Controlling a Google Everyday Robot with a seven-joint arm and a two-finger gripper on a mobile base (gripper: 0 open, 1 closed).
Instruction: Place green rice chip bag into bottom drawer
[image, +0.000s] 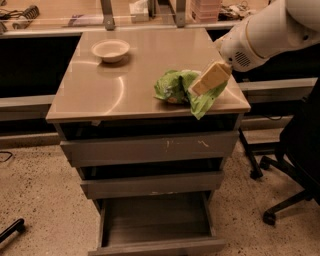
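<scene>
The green rice chip bag (174, 86) lies crumpled on the right front part of the cabinet top, with one corner hanging over the front edge. My gripper (199, 89) reaches in from the upper right on a white arm and sits over the bag's right side. I cannot tell whether it touches the bag. The bottom drawer (156, 246) is pulled out below, and its dark inside shows nothing in it.
A cream bowl (110, 50) stands at the back left of the tan cabinet top (100, 95). The top drawer (150, 149) and middle drawer (150, 184) are slightly out. A black office chair (300, 150) stands to the right. A counter with clutter runs behind.
</scene>
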